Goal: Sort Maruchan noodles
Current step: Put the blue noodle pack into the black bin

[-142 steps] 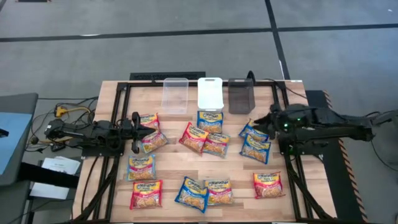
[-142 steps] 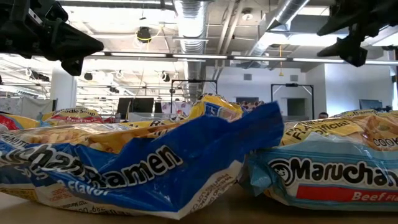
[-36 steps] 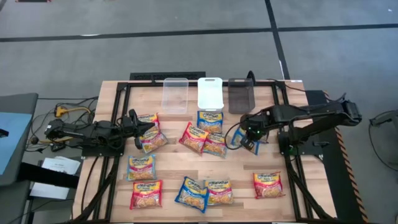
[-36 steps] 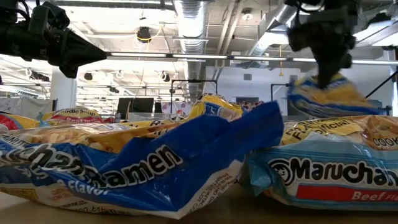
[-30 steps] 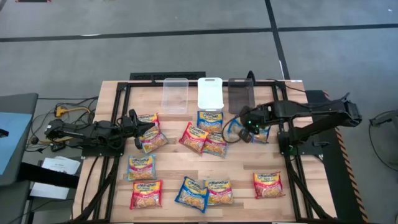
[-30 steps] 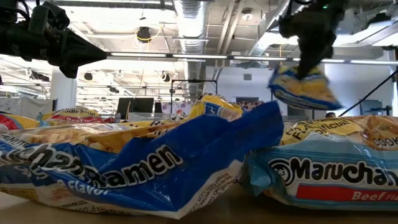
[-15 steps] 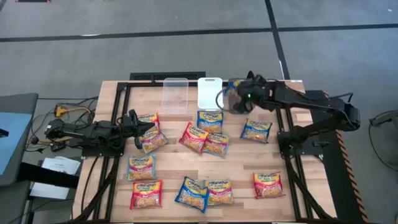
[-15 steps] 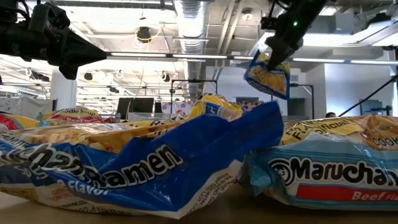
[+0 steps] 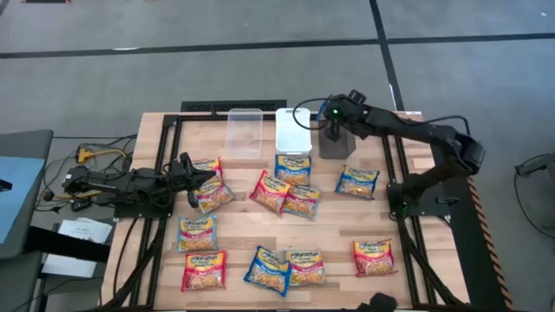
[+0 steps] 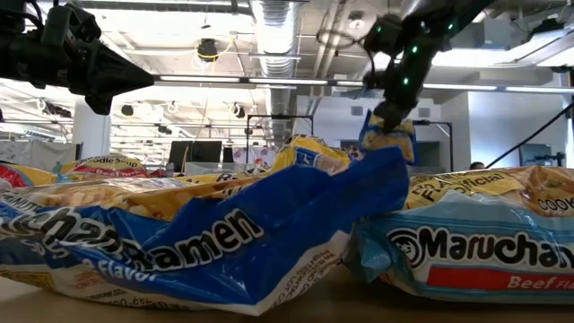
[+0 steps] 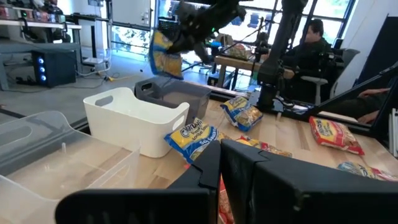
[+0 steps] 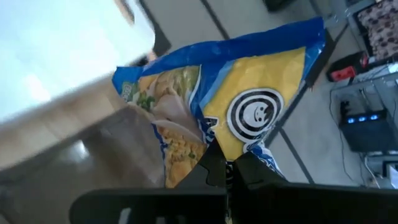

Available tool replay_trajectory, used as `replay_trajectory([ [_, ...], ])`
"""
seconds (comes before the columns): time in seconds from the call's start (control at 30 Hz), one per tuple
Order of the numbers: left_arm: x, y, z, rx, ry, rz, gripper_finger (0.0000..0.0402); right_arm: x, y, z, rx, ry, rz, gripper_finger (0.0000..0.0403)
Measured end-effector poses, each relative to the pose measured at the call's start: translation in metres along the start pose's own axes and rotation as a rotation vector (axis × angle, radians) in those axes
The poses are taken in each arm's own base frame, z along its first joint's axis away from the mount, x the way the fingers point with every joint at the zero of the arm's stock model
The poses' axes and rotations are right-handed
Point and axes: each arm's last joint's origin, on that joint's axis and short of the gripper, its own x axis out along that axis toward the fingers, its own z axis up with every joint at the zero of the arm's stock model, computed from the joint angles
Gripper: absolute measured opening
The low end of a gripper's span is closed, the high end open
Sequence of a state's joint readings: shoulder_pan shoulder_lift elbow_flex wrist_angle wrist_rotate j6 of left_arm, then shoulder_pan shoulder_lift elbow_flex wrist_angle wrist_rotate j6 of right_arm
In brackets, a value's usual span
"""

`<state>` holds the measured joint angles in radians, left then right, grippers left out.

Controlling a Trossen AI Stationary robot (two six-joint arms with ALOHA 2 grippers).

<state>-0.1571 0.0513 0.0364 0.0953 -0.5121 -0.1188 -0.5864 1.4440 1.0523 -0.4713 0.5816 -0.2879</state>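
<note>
Now the right arm reaches across the far end of the table (image 9: 260, 227), where a second ago it was over the packets at the right-hand side; half a second ago it was already over the dark bin. The blue noodle packet (image 12: 217, 118) that it lifted from that cluster has travelled with it and now hangs above the dark bin (image 9: 335, 141), which stands at the right of the white bin (image 9: 292, 130) and the clear bin (image 9: 244, 132). One blue packet (image 9: 356, 181) is left where two lay before. The left arm has not moved and lies low over the table's left side.

The right claw (image 9: 334, 121) is clenched on the top edge of the blue noodle packet, which dangles below it, clear of the bin's rim in the low view. The left claw (image 9: 188, 179) is closed with nothing in it, next to the packets (image 9: 208, 182) at the left. The other noodle packets (image 9: 284, 267) lie flat on the wood, spread across the middle and near side.
</note>
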Motion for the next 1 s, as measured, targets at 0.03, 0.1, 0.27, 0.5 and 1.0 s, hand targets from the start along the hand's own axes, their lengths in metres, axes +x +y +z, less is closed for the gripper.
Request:
replay_trajectory([
  [0.03,0.0,0.0,0.0,-0.001,0.0,0.0,0.0,0.005,0.002,-0.001,-0.007,0.014,0.001,0.0006],
  [0.1,0.0,0.0,0.0,-0.002,0.0,0.0,0.0,0.013,0.006,-0.001,-0.018,0.038,0.004,0.0006],
  [0.27,0.0,0.0,0.0,-0.002,0.0,0.0,0.0,0.031,0.016,-0.003,-0.066,0.083,0.015,0.0006],
  [0.5,0.0,0.0,0.0,-0.018,0.0,0.0,0.0,0.05,0.025,0.001,-0.125,0.15,-0.035,0.0006],
  [1.0,0.0,0.0,0.0,-0.021,0.001,0.0,0.0,0.055,0.028,0.009,-0.238,0.276,-0.097,0.0006],
])
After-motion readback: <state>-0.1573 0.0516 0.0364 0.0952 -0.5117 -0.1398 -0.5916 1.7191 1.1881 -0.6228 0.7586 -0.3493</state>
